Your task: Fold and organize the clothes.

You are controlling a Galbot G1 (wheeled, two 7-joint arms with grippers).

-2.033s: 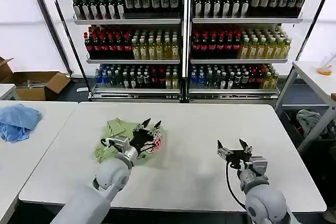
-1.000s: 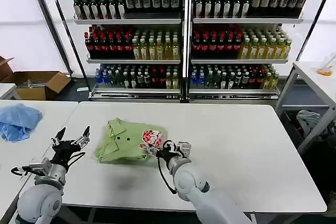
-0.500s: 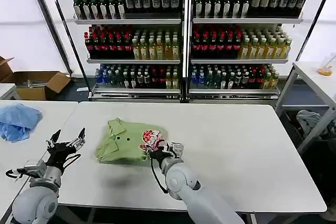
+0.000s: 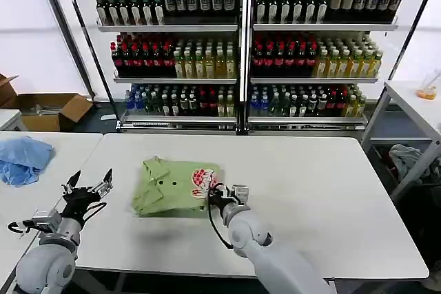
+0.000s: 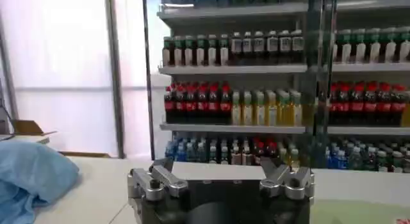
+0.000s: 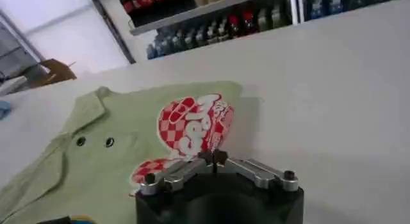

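Two fingertips of the right gripper [image 6: 213, 158] sit pinched together, tips meeting, right at the near edge of the green shirt [image 4: 176, 186]. Whether a bit of hem is nipped between them can't be told; wrist cam shows the tips closed w/ the red-and-white round print [image 6: 195, 126] just beyond them and two small buttons [image 6: 94, 141] off to one side of the print. In head view that gripper [image 4: 222, 197] touches the shirt's edge by the print.

Outward from there: shirt lies as a compact, roughly squared bundle on the white table [image 4: 310, 184], collar on the side away from the right gripper's tips. Left gripper [image 4: 88, 185] hovers well apart from the shirt, fingers spread wide, nothing between them.

Judgement: step in hand looks like tidying or shifting the folded bundle. To do it well, keep the tips low and flat to the table, move slowly so layers don't slide apart, and avoid dragging only the top layer. Left could steady the far side if the fold starts to open.

Light blue cloth [image 4: 24, 158] on the neighbouring table isn't part of this.
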